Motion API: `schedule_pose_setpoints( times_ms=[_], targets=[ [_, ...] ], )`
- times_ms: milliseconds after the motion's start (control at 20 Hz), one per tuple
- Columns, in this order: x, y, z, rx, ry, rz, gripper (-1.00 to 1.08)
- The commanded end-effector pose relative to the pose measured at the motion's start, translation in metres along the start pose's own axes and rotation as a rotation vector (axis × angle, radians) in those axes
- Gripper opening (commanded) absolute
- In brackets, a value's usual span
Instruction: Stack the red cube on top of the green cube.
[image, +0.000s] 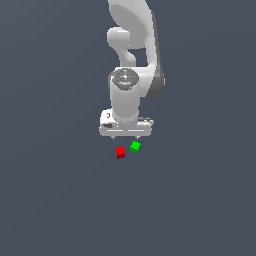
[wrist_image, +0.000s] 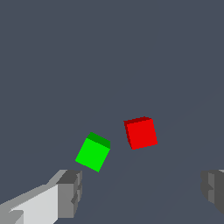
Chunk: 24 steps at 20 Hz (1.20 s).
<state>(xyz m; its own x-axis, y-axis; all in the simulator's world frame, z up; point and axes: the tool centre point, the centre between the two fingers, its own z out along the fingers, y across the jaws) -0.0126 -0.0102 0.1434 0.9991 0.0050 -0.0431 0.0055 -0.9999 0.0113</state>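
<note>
The gripper (image: 126, 136) hangs with its fingers spread wide and nothing between them — in the wrist view one grey finger (wrist_image: 70, 192) sits well apart from the other (wrist_image: 214, 190), with bare floor in the gap. Both cubes rest on the dark floor (image: 60, 200), just past the fingertips rather than between them. The red cube (image: 120, 152) lies toward the exterior view's left and the green cube (image: 135, 147) just beside it toward that view's right, apart but close. That closeness is what worries me. If the hand comes down over the red cube with the fingers this wide, one of them could well clip the green cube and shove it off its spot, or pin both at once. Both cubes also look turned at an angle to the fingers — so a squeeze on corners rather than flat faces might twist the red cube or squirt it out. I cannot judge the height above the floor.
</note>
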Motion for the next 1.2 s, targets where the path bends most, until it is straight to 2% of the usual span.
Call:
schedule_pose_setpoints(
  times_ms=[0,550,1150],
  targets=[
    [0.000,0.000,0.000,0.000,0.000,0.000,1.00],
    [0.002,0.001,0.005,0.002,0.002,0.089,1.00],
    [0.007,0.006,0.021,0.010,0.008,0.384,1.00]
  ],
)
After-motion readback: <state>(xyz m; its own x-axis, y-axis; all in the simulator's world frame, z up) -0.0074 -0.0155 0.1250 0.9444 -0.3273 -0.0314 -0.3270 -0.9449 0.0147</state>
